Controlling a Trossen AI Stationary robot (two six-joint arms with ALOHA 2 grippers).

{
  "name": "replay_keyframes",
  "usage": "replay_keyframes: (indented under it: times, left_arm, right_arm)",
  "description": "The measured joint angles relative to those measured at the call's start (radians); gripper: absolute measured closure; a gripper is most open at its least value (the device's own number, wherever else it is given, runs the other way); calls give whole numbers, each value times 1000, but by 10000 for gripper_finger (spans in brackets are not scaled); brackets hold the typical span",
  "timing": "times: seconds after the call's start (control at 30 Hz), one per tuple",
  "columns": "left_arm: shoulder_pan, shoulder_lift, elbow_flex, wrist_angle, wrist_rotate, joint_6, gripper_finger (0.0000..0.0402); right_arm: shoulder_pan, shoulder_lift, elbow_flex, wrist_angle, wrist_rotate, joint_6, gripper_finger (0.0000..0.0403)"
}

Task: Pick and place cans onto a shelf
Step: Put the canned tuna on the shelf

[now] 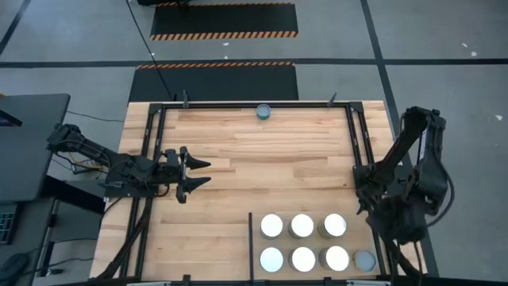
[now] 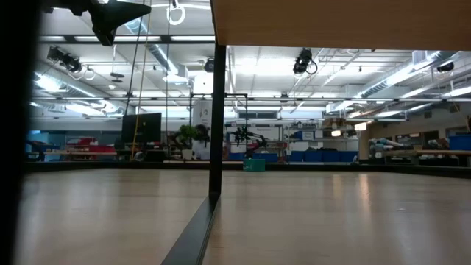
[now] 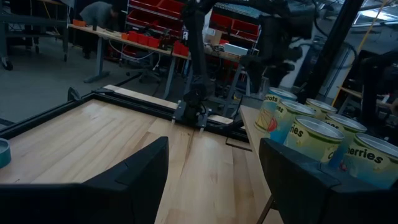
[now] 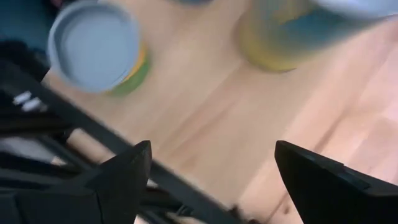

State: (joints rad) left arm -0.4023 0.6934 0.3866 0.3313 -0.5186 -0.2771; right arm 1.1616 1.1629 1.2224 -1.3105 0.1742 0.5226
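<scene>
Left gripper (image 1: 198, 175) open and empty mid-board, right gripper (image 4: 208, 165) open, apparently above the shelf (image 1: 252, 246) corner, seven cans (image 1: 302, 226) there, one can (image 1: 263, 113) at far edge.

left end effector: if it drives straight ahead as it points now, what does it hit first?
Probably nothing soon: the open left end effector points across bare light-wood tabletop. The silver-topped cans sit off to one side; the black frame bar comes first, depth unclear.

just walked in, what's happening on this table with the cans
Two robot arms are stocking cans onto a shelf. Six cans stand there in two rows, a seventh beside them, and one can waits at the far edge. The left gripper and right gripper are both open and empty.
</scene>
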Motion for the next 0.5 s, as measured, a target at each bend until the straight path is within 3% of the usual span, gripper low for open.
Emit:
replay_keyframes:
  times: [0.2, 0.5]
  left_arm:
    - [0, 0, 0, 0, 0, 0, 145]
    - [0, 0, 0, 0, 0, 0, 145]
  right_arm:
    - [-38, -134, 0, 1, 234, 1, 54]
    - [-133, -301, 0, 242, 193, -168, 54]
